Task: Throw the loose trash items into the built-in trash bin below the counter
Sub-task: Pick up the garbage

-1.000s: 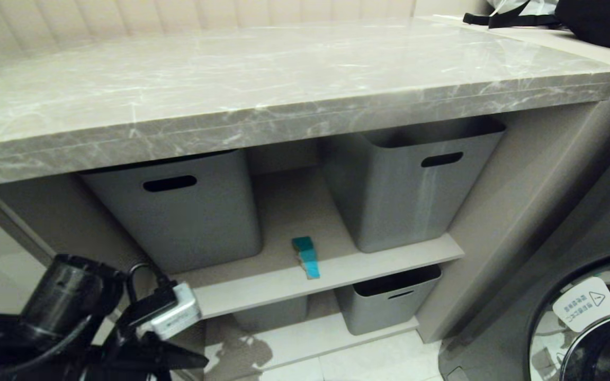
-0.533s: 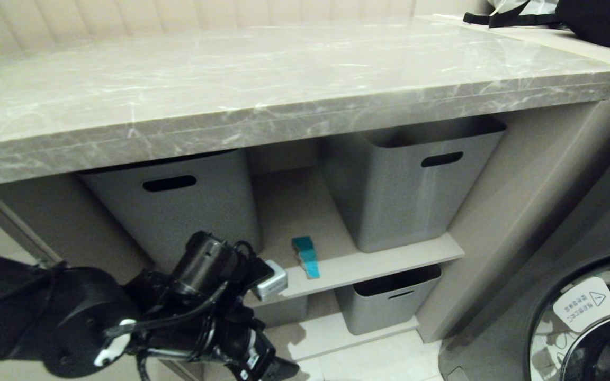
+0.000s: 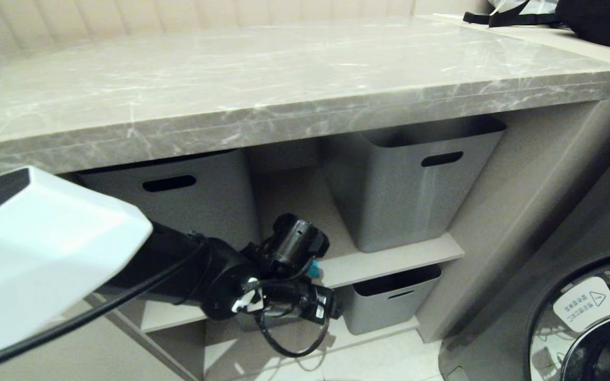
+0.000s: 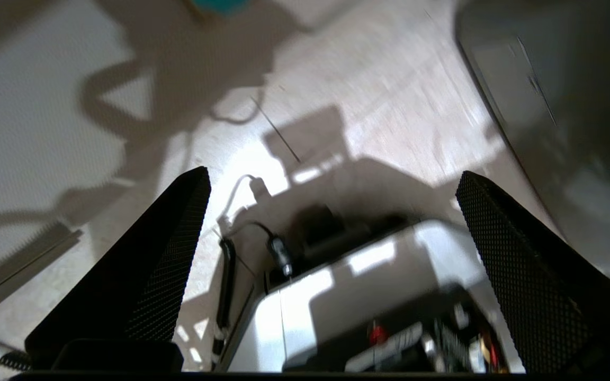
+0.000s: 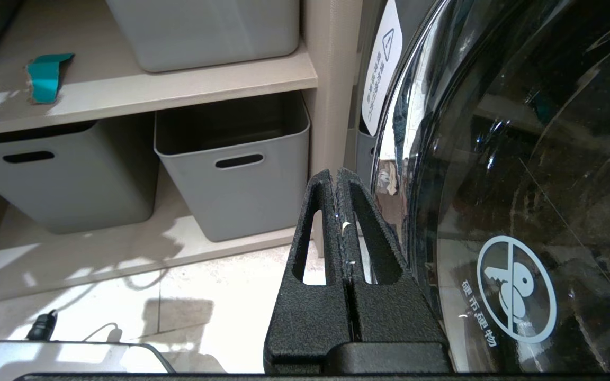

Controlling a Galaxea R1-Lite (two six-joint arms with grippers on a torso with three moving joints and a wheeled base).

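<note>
One crumpled teal wrapper (image 5: pixel 45 76) lies on the middle shelf between two grey tubs. In the head view only a sliver of this wrapper (image 3: pixel 313 271) shows behind my left arm's wrist (image 3: pixel 294 244), which reaches in from the lower left. My left gripper (image 4: pixel 331 180) is open wide with nothing between its fingers. It hangs over the floor, short of the wrapper (image 4: pixel 217 5). My right gripper (image 5: pixel 337 174) is shut and empty, parked low beside the washer door. The built-in trash bin is below the counter.
Grey tubs (image 3: pixel 178 211) (image 3: pixel 416 185) flank the wrapper under the marble counter (image 3: pixel 284 95). A lower tub (image 3: pixel 389 307) stands beneath the shelf. A washer door (image 3: pixel 591 328) is at the right. My white base (image 4: pixel 363 296) lies under the left gripper. A black bag (image 3: pixel 596 21) sits far right.
My left arm has swung from the lower left corner up and to the right, in front of the middle shelf. Its wrist now covers most of the teal wrapper.
</note>
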